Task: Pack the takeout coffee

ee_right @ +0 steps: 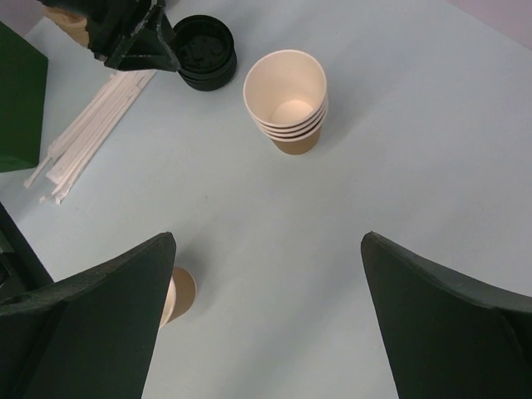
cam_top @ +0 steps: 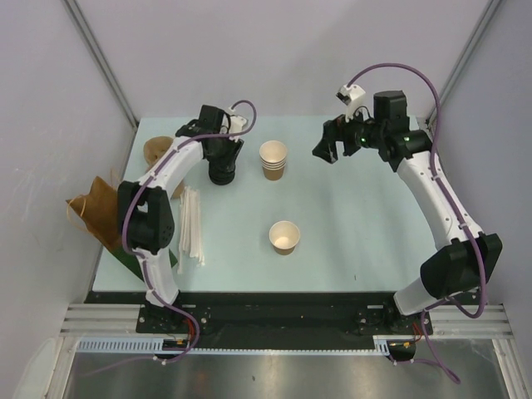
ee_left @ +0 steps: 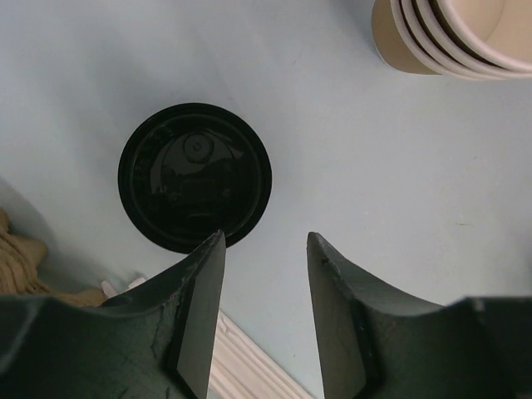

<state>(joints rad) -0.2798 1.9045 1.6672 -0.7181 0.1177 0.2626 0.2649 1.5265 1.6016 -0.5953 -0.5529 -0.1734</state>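
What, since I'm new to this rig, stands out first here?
A stack of nested tan cups stands toward the far side of the table, with a lone open cup closer in. The left tool hovers, jaws apart, by the black lids; the right tool gapes wide above the table.

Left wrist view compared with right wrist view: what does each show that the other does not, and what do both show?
Only the left wrist view: the empty gap between the fingers of the left end effector, and the moulded top of the black lid seen from straight above.
Only the right wrist view: the green bag, the single cup half hidden behind a finger, and the right end effector, wide open.
Both: the lid, the stack of nested cups, and the white straws.
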